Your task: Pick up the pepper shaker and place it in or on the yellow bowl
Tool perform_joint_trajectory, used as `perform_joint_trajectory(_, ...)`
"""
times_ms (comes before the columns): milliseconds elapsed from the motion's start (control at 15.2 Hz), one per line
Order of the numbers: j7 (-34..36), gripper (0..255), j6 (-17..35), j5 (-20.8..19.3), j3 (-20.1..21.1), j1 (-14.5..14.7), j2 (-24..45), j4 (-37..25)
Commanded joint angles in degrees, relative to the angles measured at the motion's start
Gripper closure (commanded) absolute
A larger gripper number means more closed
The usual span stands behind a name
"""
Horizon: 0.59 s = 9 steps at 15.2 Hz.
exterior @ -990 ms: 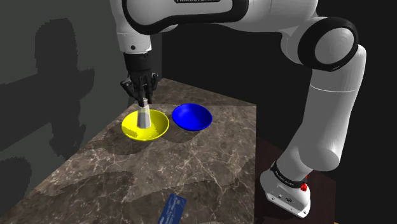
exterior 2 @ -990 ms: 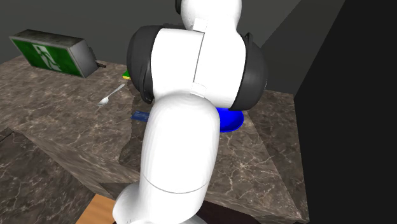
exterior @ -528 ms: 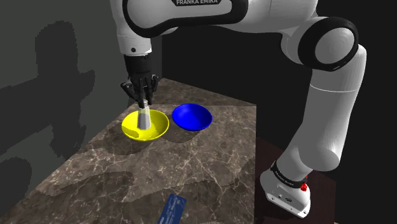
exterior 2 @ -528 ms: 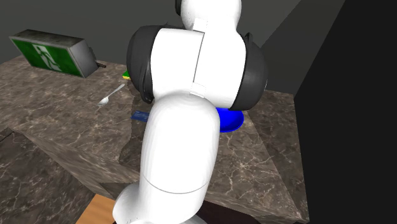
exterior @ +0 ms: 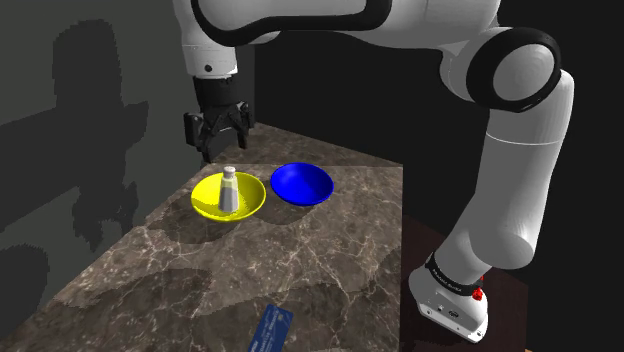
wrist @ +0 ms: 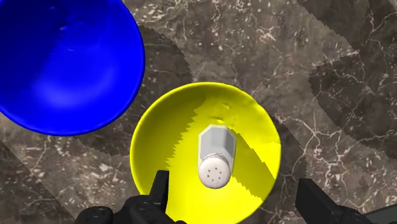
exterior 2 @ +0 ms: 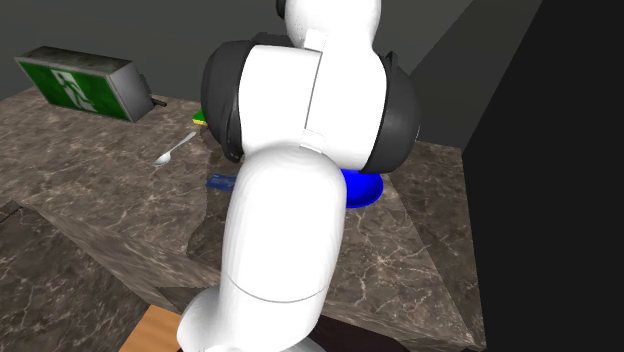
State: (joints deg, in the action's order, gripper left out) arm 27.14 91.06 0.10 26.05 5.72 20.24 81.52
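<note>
Shaker (exterior: 229, 190) stands upright in yellow bowl (exterior: 205, 199).

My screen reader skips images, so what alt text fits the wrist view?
A grey pepper shaker stands upright in the yellow bowl, free of the open gripper above it. A blue bowl sits beside it on the brown marbled counter.

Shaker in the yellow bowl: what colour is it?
Grey shaker, with a white dotted top; clearest in the wrist view.
</note>
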Motion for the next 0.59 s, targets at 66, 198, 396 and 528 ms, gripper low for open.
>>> perform_joint_trajectory(66, 0.43, 0, -5.82, -0.77, -0.08, 0.73, 2.05, -7.73)
perform_joint_trajectory(198, 0.43, 0, -5.82, -0.76, -0.09, 0.73, 2.04, -7.71)
perform_joint_trajectory(396, 0.43, 0, -5.82, -0.77, -0.09, 0.73, 2.05, -7.73)
perform_joint_trajectory(528, 0.43, 0, -5.83, -0.77, -0.09, 0.73, 2.05, -7.73)
